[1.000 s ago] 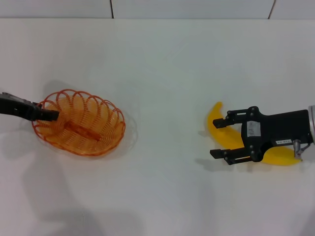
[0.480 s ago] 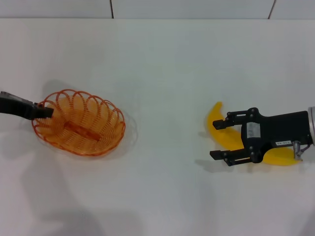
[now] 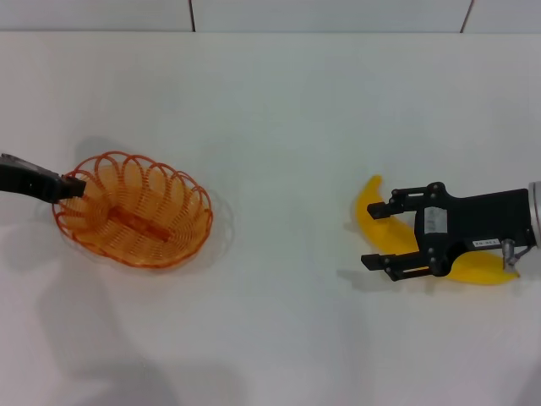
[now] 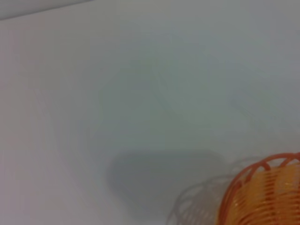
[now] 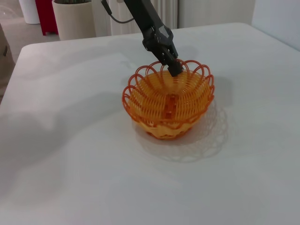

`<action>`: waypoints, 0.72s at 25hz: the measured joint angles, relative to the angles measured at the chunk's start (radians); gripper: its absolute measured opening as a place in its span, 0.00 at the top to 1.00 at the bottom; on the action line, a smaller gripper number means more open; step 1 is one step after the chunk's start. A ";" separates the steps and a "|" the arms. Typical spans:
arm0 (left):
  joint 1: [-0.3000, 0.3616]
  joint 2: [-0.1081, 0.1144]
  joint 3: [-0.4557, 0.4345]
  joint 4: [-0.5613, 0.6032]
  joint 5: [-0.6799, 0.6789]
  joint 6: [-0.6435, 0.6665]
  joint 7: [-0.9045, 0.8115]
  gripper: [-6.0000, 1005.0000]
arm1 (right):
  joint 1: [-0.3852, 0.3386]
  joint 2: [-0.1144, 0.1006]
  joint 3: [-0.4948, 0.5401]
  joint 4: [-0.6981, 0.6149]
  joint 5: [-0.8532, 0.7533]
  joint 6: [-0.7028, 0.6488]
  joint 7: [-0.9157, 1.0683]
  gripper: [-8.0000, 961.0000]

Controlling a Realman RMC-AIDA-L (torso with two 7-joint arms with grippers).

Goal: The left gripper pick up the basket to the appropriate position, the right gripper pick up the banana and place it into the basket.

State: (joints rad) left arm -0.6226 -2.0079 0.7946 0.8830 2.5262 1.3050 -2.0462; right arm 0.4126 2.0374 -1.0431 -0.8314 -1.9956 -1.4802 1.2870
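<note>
The orange wire basket sits on the white table at the left; it also shows in the right wrist view and at a corner of the left wrist view. My left gripper is at the basket's left rim and looks pinched shut on it, as the right wrist view shows. The yellow banana lies on the table at the right. My right gripper is open, with one finger on each side of the banana's middle; its body covers part of the banana.
The white table spans the head view, with its back edge against a tiled wall. In the right wrist view a white planter and a red object stand beyond the table's far side.
My left gripper has closed at the basket's left rim, and the basket has shifted slightly left. The right gripper has hardly moved.
</note>
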 joint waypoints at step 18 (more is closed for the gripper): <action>-0.023 -0.020 0.000 -0.002 -0.141 0.002 0.083 0.91 | 0.001 0.000 0.000 0.006 0.000 0.000 0.000 0.20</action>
State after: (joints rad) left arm -0.6458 -2.0280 0.7946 0.8810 2.3847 1.3074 -1.9636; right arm 0.4135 2.0370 -1.0431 -0.8252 -1.9956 -1.4803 1.2870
